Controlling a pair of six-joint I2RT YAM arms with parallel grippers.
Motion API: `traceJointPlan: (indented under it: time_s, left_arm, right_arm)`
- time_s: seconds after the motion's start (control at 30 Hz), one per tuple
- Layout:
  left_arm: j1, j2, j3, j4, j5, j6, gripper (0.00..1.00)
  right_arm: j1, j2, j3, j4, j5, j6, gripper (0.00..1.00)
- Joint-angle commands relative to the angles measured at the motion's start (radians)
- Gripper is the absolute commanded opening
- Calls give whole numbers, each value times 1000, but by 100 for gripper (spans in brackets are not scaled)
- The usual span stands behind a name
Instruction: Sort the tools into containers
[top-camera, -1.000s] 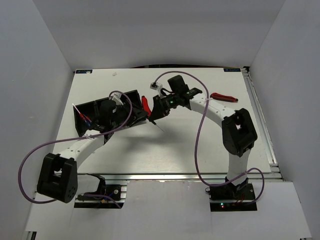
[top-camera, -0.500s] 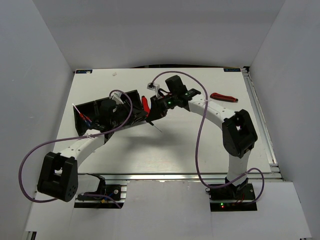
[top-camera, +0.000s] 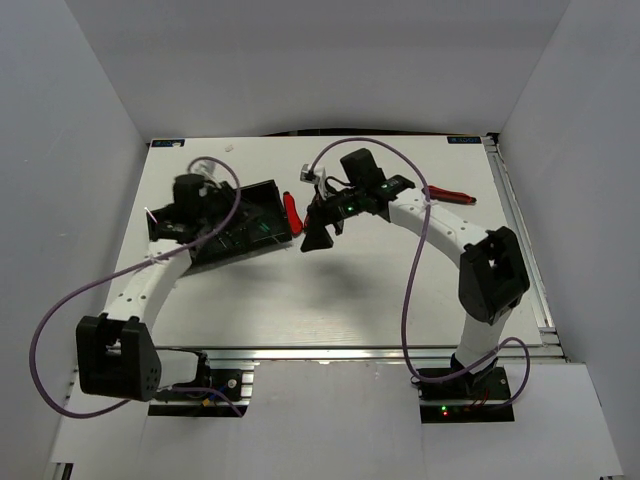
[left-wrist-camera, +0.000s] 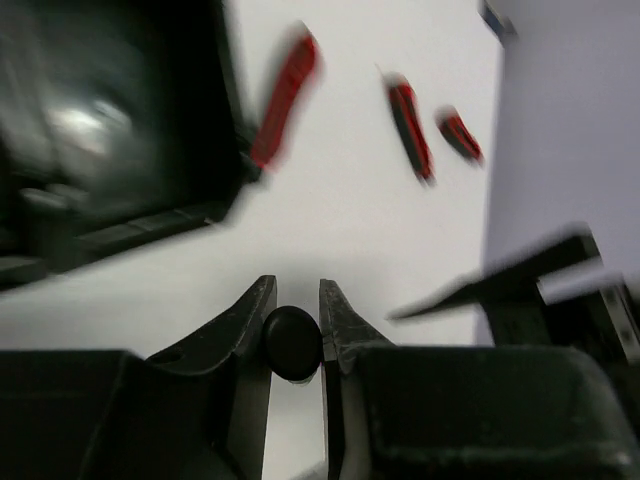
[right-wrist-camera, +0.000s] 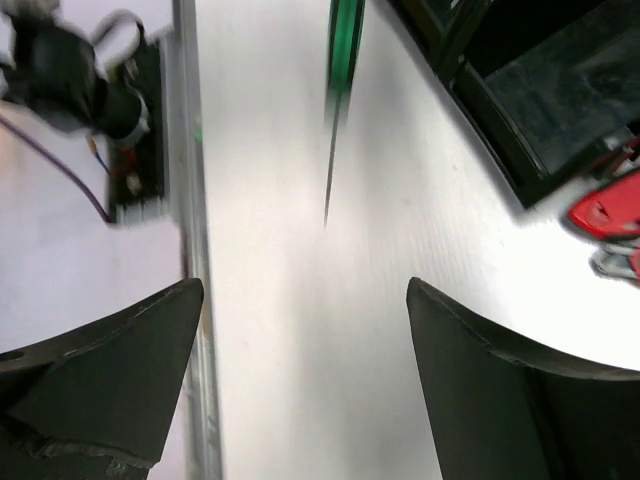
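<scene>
My left gripper (left-wrist-camera: 296, 285) is shut on the round black butt of the black-and-green screwdriver (left-wrist-camera: 293, 342), beside the black three-compartment tray (left-wrist-camera: 120, 120). In the right wrist view the same screwdriver (right-wrist-camera: 345, 40) shows blurred, its thin shaft pointing down the white table. My right gripper (right-wrist-camera: 303, 290) stands wide open with nothing between its fingers, and hovers right of the tray (top-camera: 268, 198) in the top view (top-camera: 318, 238). One red-and-black cutter (top-camera: 291, 212) lies against the tray's right end. Another cutter (top-camera: 446, 193) lies at the back right.
The right arm (top-camera: 440, 225) arches over the table's right half, and the left arm (top-camera: 150, 275) reaches up along the left side over the tray. Grey walls close in the table on three sides. A metal rail (right-wrist-camera: 190, 200) runs along the table's near edge.
The right gripper opened and let go of the screwdriver. The left gripper closed on it, and the left arm swung back and to the left over the tray.
</scene>
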Motion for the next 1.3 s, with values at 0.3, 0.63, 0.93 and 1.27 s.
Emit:
traceJointPlan:
  time_s: [0.3,0.63,0.93,1.27]
  left_arm:
    - [363,287,506,-495,-227,379,0]
    - [364,516,631,-491,-204,413,26]
    - [364,533,627,-489,-184,416,60]
    - [242,399,581,-426,-46,393,64]
  right_arm:
    - [-152,-142,-101,-194,-14,-427,89]
    - [-263,-231,-128,-85,160,-484,89]
    - [-356,-245,-212,181,327,-369,82]
    - [-367,-105,-90,-27,291,-234,78]
